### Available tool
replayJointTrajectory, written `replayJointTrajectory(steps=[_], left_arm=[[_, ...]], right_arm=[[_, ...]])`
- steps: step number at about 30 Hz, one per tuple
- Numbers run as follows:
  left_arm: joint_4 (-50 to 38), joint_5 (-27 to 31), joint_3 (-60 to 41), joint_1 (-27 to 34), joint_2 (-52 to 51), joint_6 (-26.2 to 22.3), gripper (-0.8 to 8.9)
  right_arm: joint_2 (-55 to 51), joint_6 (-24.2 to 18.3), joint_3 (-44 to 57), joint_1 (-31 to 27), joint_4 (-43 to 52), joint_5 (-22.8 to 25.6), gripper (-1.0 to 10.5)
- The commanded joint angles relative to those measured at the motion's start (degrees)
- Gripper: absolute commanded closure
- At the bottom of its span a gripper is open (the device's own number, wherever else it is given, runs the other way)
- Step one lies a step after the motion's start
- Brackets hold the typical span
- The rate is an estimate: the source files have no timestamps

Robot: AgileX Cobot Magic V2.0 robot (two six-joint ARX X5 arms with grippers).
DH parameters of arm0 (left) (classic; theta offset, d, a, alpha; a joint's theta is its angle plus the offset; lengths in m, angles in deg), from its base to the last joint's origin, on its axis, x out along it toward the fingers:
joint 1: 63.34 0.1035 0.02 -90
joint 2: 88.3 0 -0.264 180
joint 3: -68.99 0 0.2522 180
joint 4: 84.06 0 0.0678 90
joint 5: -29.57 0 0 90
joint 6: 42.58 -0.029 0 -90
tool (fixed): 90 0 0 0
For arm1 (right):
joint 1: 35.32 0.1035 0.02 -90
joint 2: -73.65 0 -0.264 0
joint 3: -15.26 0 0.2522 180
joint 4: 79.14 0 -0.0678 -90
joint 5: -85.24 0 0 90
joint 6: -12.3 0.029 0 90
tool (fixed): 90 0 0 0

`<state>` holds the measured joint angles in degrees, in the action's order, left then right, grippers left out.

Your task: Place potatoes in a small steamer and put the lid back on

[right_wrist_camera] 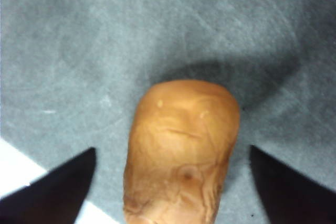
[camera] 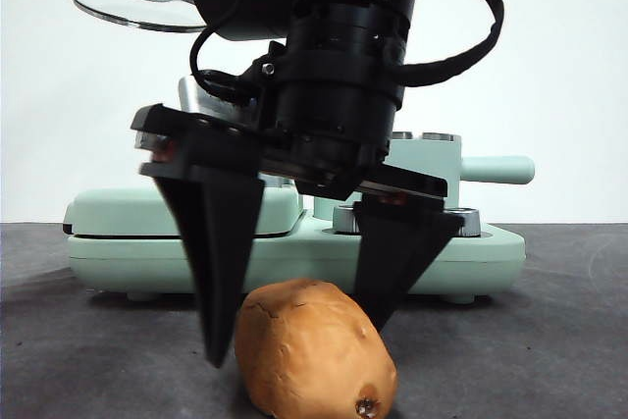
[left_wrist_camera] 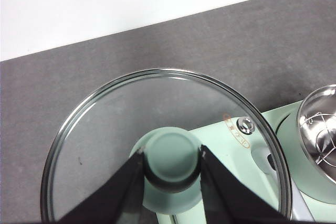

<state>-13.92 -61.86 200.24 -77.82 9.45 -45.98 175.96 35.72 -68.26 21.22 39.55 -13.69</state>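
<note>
One potato (camera: pixel 312 350) lies on the grey tabletop (camera: pixel 78 340) in front of the mint-green cooker, its dark eye turned toward the front camera. The right gripper (camera: pixel 299 331) hangs over it with fingers spread wide, one tip on each side of the potato and neither clearly touching the skin. The left gripper (left_wrist_camera: pixel 172 165) is raised high above the cooker, its fingers pinching the green knob of the lid (left_wrist_camera: pixel 105 129), so the small steamer (left_wrist_camera: pixel 319 145) stands uncovered, its steel basket showing in the left wrist view. The step in hand looks to be the grasp of the potato. To do it well, the right gripper should probably sink a little lower so the fingers meet the widest part of the body rather than its upper curve, stay centred across the short axis, and close gently; the skin is rounded and may roll or slip if squeezed off-centre.
</note>
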Motion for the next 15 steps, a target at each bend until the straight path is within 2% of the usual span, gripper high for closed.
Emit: replayJointTrajectory(steps=[1,4,11,15], left_arm=[[-1.7,-0.11,2.12,-0.11,0.22,0.07,8.0],[-1.7,-0.13,2.12,-0.11,0.22,0.09,8.0],[-1.64,-2.03,2.12,-0.11,0.22,0.22,8.0],[-1.55,-2.03,2.12,-0.09,0.22,0.2,8.0]], right_arm=[[1.2,-0.33,-1.07,0.72,0.07,0.17,6.9],[1.2,-0.26,-1.07,0.66,-1.09,0.22,7.6],[1.03,0.46,-2.23,0.42,-2.86,-0.26,7.6],[0.96,0.26,-7.41,-0.96,-7.89,-0.02,7.6]])
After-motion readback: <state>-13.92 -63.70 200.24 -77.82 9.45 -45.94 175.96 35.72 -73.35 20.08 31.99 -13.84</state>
